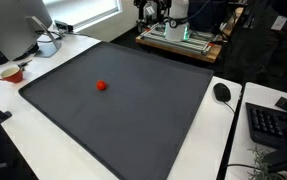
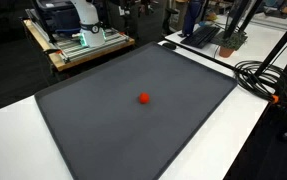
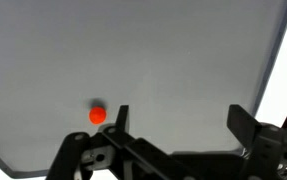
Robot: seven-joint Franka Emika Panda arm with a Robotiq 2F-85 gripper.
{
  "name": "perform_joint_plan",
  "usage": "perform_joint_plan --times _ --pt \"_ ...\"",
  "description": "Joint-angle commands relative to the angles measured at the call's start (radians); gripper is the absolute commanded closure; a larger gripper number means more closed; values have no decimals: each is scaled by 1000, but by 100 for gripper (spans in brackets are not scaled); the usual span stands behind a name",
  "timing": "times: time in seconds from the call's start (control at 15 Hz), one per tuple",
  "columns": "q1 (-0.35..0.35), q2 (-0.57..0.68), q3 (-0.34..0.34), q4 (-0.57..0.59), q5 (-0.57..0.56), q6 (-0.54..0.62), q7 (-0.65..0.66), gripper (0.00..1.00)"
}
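A small red ball (image 3: 98, 114) lies near the middle of the grey mat (image 1: 133, 110) on the counter (image 1: 43, 150), well away from the released, wide-open claw (image 3: 178, 120).

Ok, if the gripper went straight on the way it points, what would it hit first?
Probably the grey mat; the red ball lies well away from the open gripper, though depth is unclear.

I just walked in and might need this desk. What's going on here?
A robot gripper hangs open above a dark mat, holding nothing. A small red ball lies alone on the mat. In the wrist view it appears just outside the open jaws, not between them. In both exterior views the ball lies near the mat's middle.
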Motion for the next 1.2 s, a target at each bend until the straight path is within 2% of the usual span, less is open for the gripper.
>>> perform_joint_plan --times 0.0,0.4,0.53,0.8,1.13 --pt "5 -1 -6 2 -5 -3 3 0" --pt "5 -1 -6 2 -5 -3 3 0" --pt "-13 12 3 18 -46 -33 -5 0" --pt "-61 93 50 108 -223 -191 -3 0" --pt "-40 283 76 301 -372 -381 -37 0"
